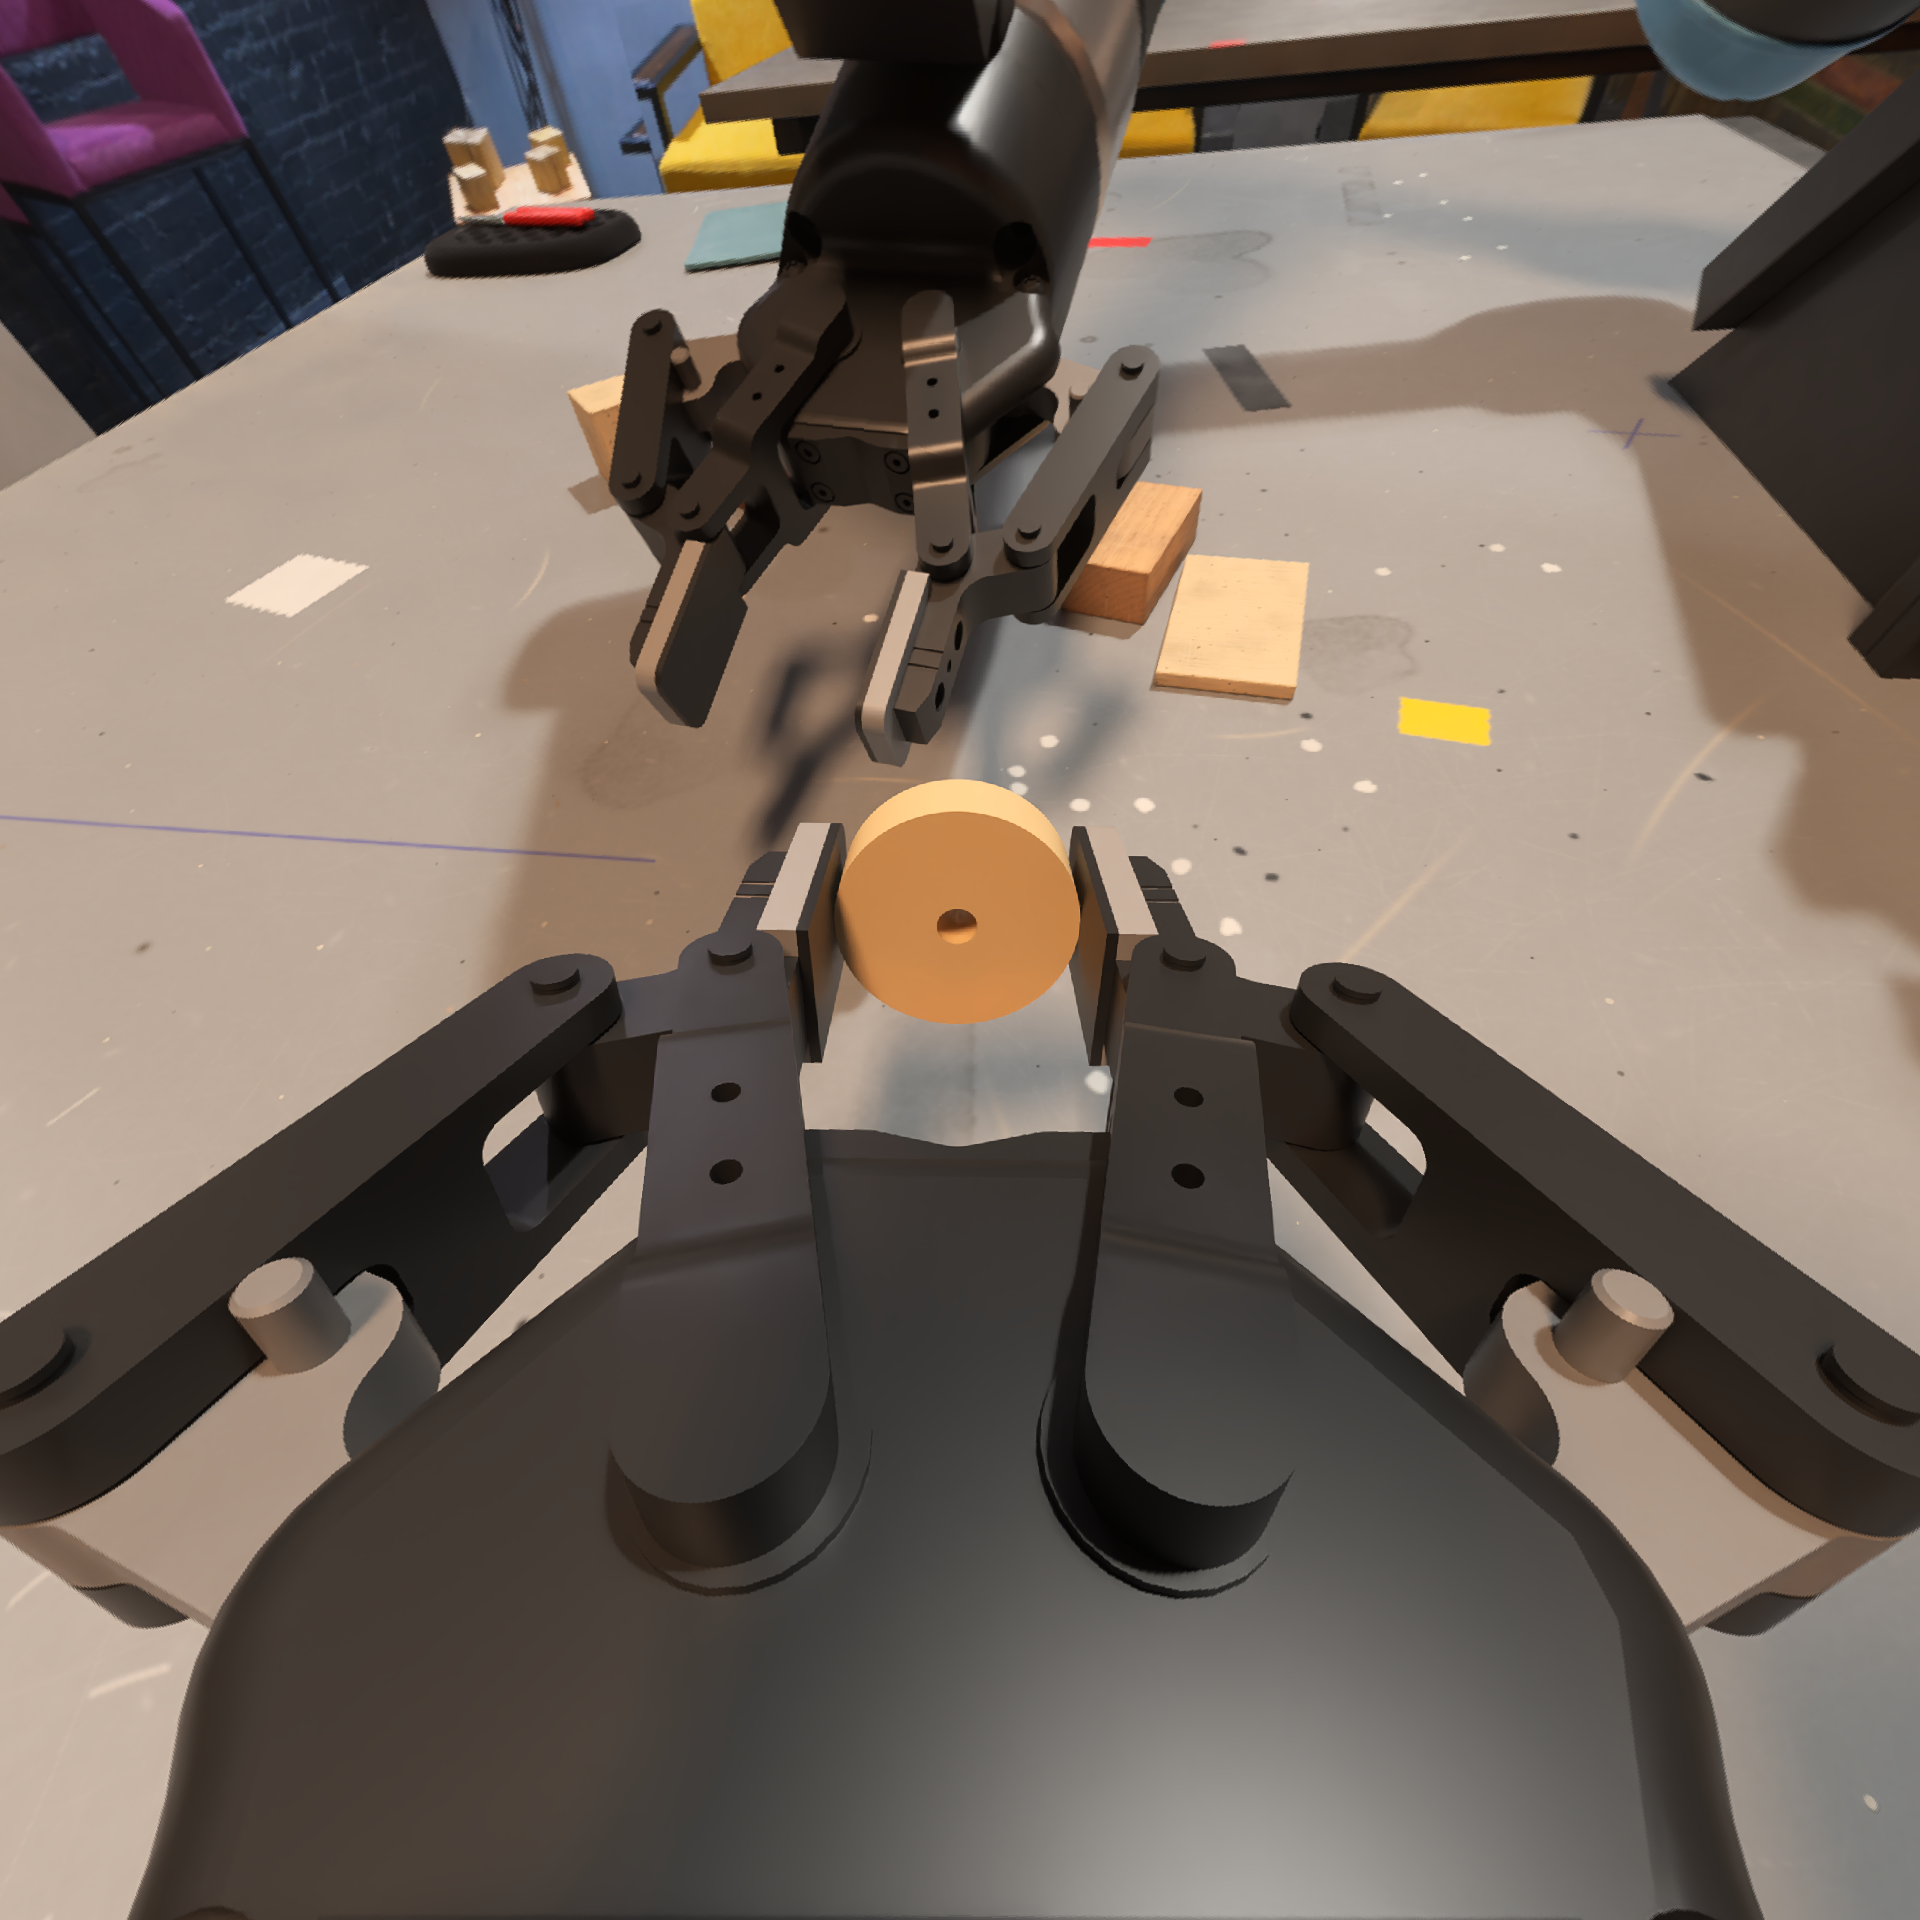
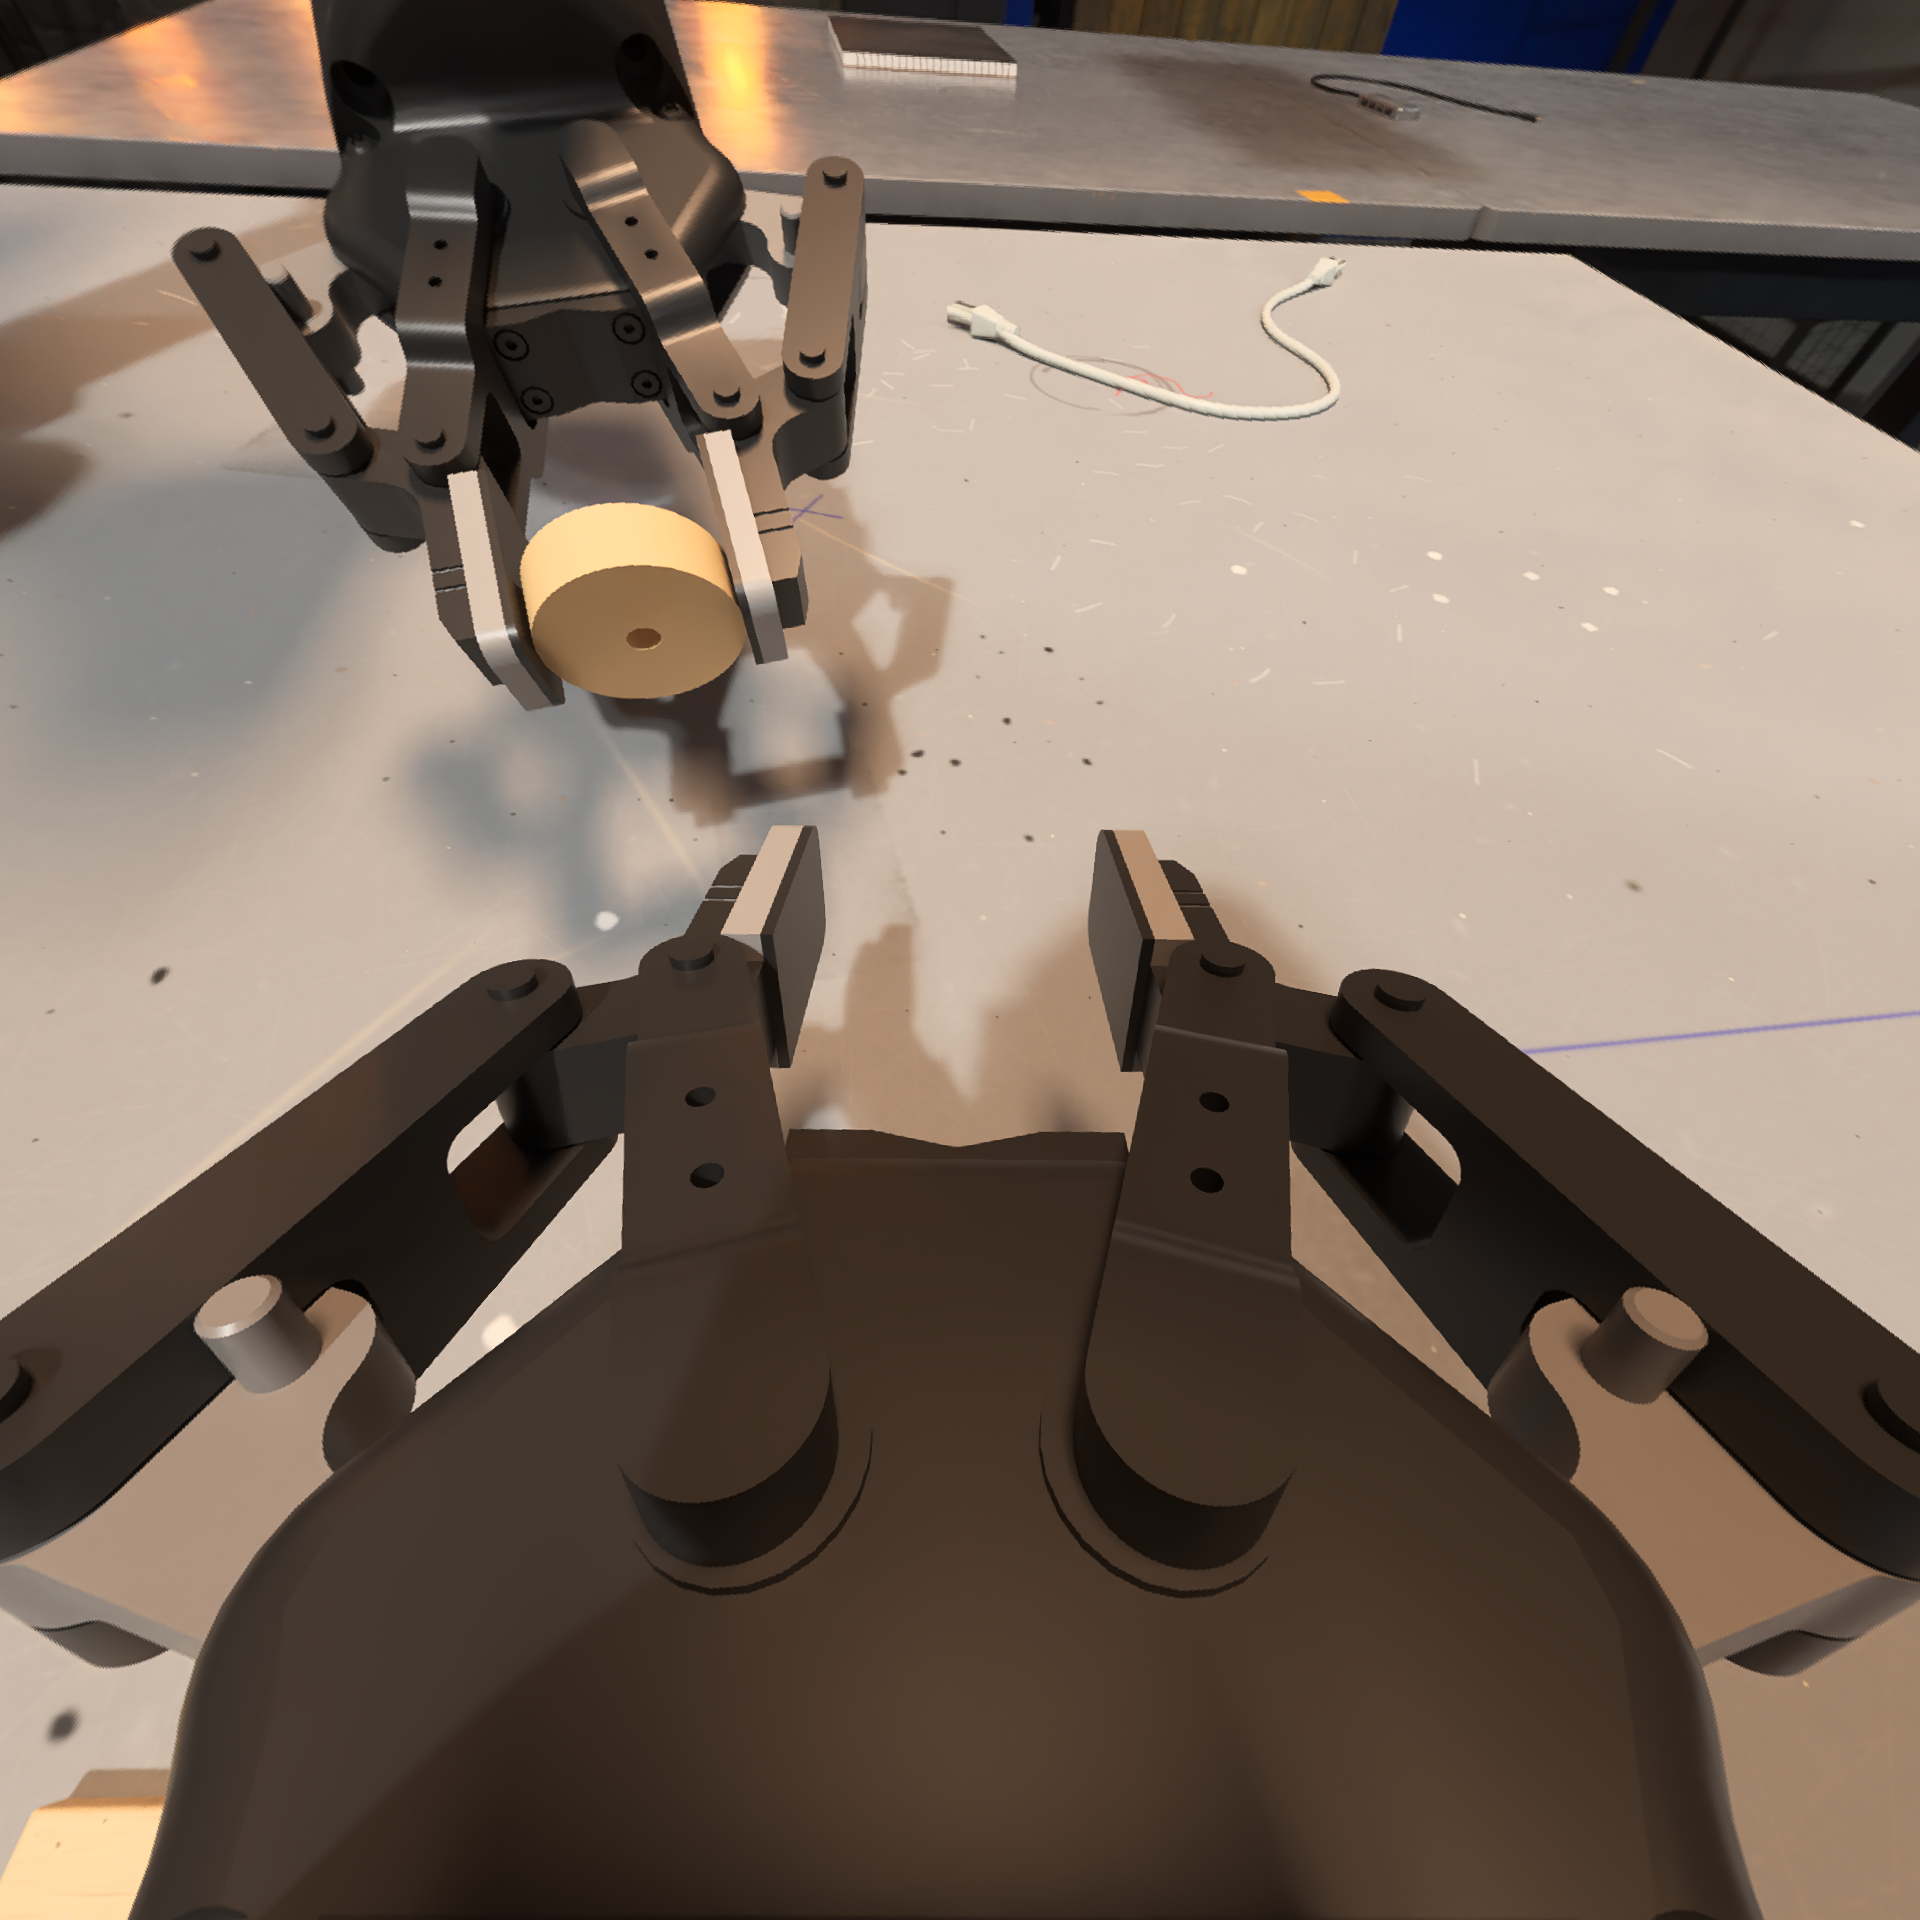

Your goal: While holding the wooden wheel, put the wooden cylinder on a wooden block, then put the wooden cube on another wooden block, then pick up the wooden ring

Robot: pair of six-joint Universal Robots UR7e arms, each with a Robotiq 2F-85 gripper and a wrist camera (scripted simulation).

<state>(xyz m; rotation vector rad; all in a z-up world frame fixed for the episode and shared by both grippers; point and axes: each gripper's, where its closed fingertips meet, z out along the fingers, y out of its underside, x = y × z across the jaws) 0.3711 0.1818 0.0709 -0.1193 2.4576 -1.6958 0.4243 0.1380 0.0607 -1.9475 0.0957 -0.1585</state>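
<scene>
My left gripper (image 1: 956,883) is shut on the wooden wheel (image 1: 956,914), a tan disc with a small centre hole, held above the grey table. It also shows in the right wrist view (image 2: 623,613), with the wheel (image 2: 629,603) between its pads. My right gripper (image 2: 956,883) is open and empty above bare table; in the left wrist view it (image 1: 790,686) hangs just beyond the wheel. Behind it lie wooden blocks: a pale one (image 1: 597,416) at left, a brown one (image 1: 1132,551) and a flat pale one (image 1: 1236,623) at right. No cylinder or ring is in view.
A black pad with a red tool (image 1: 535,239), a teal mat (image 1: 738,234) and small wooden pieces (image 1: 509,161) sit at the far edge. A dark box (image 1: 1829,343) stands at right. A white cable (image 2: 1195,384) lies on the table. A pale wooden corner (image 2: 73,1849) shows bottom left.
</scene>
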